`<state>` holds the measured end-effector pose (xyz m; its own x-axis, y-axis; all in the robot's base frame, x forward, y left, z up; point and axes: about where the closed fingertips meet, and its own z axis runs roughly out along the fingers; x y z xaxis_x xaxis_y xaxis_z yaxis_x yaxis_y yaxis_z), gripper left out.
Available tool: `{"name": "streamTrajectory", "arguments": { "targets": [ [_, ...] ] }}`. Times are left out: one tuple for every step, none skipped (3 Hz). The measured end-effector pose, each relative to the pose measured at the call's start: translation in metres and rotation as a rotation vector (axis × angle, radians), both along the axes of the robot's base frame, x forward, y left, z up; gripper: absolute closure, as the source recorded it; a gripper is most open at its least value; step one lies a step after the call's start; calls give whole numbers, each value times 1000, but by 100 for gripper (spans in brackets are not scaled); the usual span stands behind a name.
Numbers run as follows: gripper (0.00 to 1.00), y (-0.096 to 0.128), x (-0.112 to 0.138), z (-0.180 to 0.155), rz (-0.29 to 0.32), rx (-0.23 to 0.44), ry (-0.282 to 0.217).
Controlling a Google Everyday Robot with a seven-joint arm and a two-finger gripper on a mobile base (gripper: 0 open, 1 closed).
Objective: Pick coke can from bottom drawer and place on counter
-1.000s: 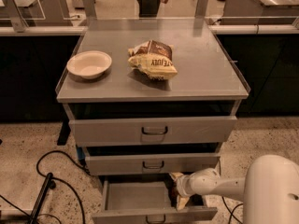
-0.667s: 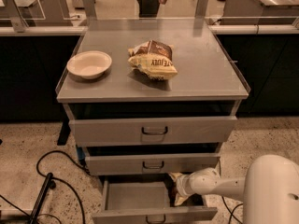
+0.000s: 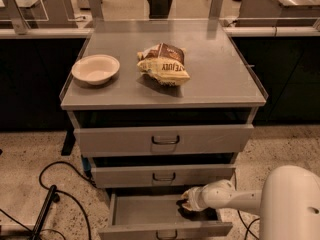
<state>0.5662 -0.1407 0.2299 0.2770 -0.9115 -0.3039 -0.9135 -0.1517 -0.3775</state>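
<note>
The bottom drawer is pulled out, a shallow grey tray below two other drawers. My white arm comes in from the lower right, and the gripper reaches down into the drawer's right half. The coke can is hidden; only a dark shape shows under the gripper. The counter is the flat grey cabinet top above the drawers.
On the counter stand a pale bowl at the left and a yellow-brown chip bag near the middle. The top drawer and middle drawer sit slightly out. Black cables lie on the floor at left. A ledge with glass panels runs behind.
The gripper has shifted only slightly inside the bottom drawer. The bowl, the chip bag and the drawers have not moved.
</note>
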Motion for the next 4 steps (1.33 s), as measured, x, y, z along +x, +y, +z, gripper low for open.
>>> {"name": "streamTrajectory", "arguments": {
  "targets": [
    [88,0,0,0,0,0,0],
    [100,0,0,0,0,0,0],
    [100,0,0,0,0,0,0],
    [85,0,0,0,0,0,0]
  ]
}}
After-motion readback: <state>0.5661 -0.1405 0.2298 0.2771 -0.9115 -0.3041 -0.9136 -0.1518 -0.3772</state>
